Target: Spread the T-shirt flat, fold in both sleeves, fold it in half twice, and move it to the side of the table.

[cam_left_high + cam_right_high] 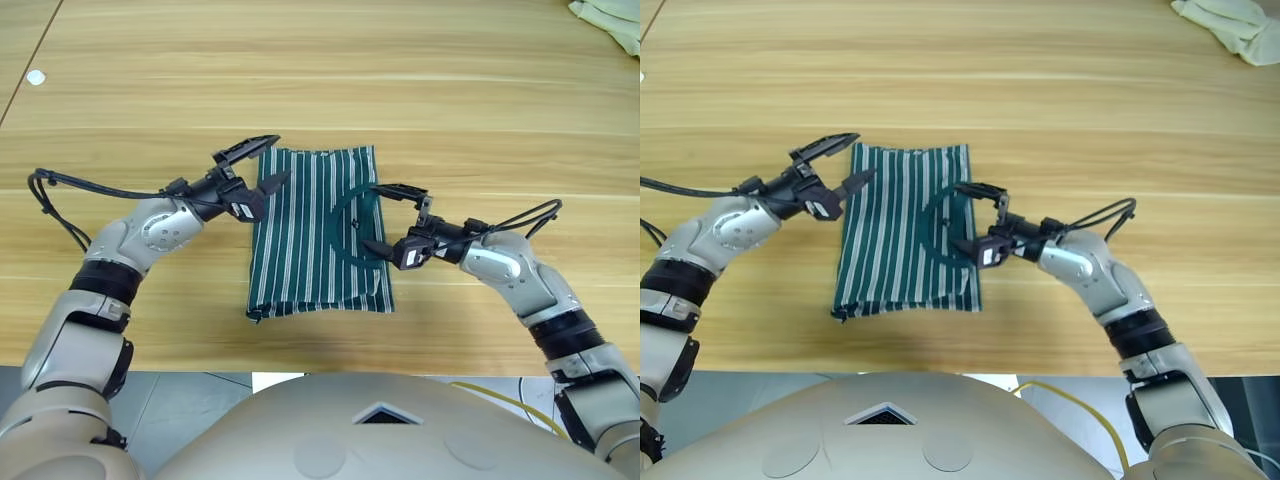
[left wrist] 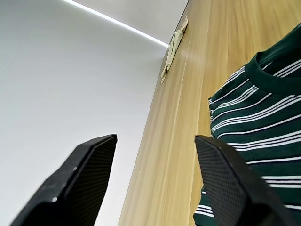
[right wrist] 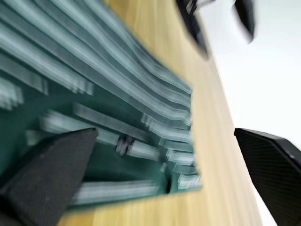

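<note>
The T-shirt (image 1: 315,230), dark green with white stripes, lies folded into a tall rectangle on the wooden table (image 1: 320,80), its collar showing near the right edge. My left gripper (image 1: 257,165) hovers open at the shirt's far left corner, holding nothing. My right gripper (image 1: 387,218) stands open over the shirt's right edge by the collar, one finger above the cloth and one low near it. In the left wrist view the two fingertips (image 2: 84,174) are spread apart with the striped cloth (image 2: 254,141) beside them. The right wrist view looks down on the stripes (image 3: 94,117) between spread fingers.
A pale crumpled cloth (image 1: 610,20) lies at the table's far right corner. A small white disc (image 1: 36,76) sits far left. Wide bare wood stretches behind and to both sides of the shirt; the table's near edge runs just below it.
</note>
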Motion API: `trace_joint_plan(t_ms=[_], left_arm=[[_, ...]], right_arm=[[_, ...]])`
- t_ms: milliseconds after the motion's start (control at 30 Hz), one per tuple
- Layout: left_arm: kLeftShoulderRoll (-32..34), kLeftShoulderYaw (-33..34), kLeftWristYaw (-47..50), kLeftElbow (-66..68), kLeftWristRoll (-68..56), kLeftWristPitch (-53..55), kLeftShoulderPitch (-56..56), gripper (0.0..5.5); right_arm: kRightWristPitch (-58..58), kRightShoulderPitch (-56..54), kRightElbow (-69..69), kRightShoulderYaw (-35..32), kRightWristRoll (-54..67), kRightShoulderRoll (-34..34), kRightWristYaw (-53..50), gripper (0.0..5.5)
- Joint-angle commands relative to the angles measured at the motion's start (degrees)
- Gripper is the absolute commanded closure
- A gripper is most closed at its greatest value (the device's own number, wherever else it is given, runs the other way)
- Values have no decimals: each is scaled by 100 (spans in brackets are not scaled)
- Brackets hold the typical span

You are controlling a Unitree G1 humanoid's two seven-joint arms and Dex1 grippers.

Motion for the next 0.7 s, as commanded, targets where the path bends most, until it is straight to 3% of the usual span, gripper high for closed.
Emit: trace_joint_plan(t_ms=[33,533,700], left_arm=[[-24,151,-199,-76,-22,75,80,242],[-121,334,-299,4,106,76,123,242],[-31,247,-1054,-183,-688,-78,345,242]], right_arm=[[-28,57,353,141,-541,-250,-58,12],[-14,771,-471,-451,-212,-950,-198,12],[-35,727,-961,-806,461,-809,-246,12]])
